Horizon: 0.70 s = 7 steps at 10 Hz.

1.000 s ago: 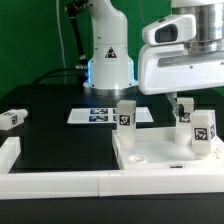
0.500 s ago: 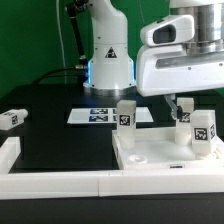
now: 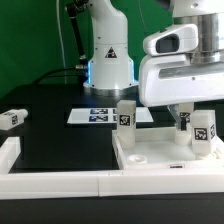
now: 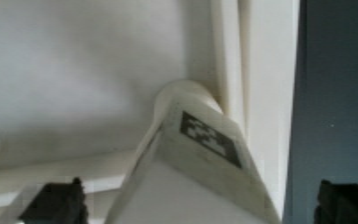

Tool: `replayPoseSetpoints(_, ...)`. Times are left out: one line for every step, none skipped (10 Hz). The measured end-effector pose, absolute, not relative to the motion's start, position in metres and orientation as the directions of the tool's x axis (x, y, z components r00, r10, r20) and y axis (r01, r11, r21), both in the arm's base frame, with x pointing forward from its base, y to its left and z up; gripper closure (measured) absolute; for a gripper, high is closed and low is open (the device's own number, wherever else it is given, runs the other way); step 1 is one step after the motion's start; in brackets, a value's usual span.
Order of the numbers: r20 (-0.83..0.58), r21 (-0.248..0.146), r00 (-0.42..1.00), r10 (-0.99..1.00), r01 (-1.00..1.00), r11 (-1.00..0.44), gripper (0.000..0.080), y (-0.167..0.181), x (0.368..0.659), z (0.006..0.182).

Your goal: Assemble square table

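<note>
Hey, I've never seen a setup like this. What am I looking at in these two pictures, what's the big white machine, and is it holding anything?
The big white machine is a robot arm. Its gripper, a hand with two fingers, hangs at the exterior view's right. One picture comes from a camera standing off the arm. The other comes from a camera on the wrist, looking out past the fingers.

On the black table lies a white square tabletop with short tagged legs standing on it, such as the upright leg. A loose leg lies far to the exterior view's left. The flat sheet with tags is the marker board.

The wrist view shows a tagged leg up close. The gripper is open and holds nothing.
</note>
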State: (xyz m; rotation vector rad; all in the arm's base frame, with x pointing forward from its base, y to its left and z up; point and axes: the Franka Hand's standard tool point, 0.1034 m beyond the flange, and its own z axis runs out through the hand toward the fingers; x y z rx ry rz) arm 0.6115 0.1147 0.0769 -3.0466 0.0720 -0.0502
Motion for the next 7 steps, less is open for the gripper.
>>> replayPoseSetpoints(0.029, -0.095, 0.997, -0.068, -0.065, -0.993, 0.0239, 0.1145, 0.6117, 0.0768)
replayPoseSetpoints(0.029, -0.095, 0.997, -0.068, -0.065, -0.993, 0.0375, 0.1143, 0.6118, 0.0768)
replayPoseSetpoints(0.029, -0.096, 0.994, -0.102, -0.098, -0.991, 0.0375, 0.1139, 0.6124, 0.0772)
replayPoseSetpoints(0.02, -0.098, 0.98, -0.196, -0.193, -0.976, 0.0513, 0.1133, 0.6125, 0.0769)
replayPoseSetpoints(0.013, -0.099, 0.964, -0.264, -0.262, -0.96, 0.0513, 0.1128, 0.6126, 0.0769)
replayPoseSetpoints(0.007, -0.099, 0.946, -0.324, -0.322, -0.941, 0.0513, 0.1123, 0.6127, 0.0769)
replayPoseSetpoints(0.0, -0.097, 0.924, -0.381, -0.38, -0.92, 0.0513, 0.1124, 0.6122, 0.0758)
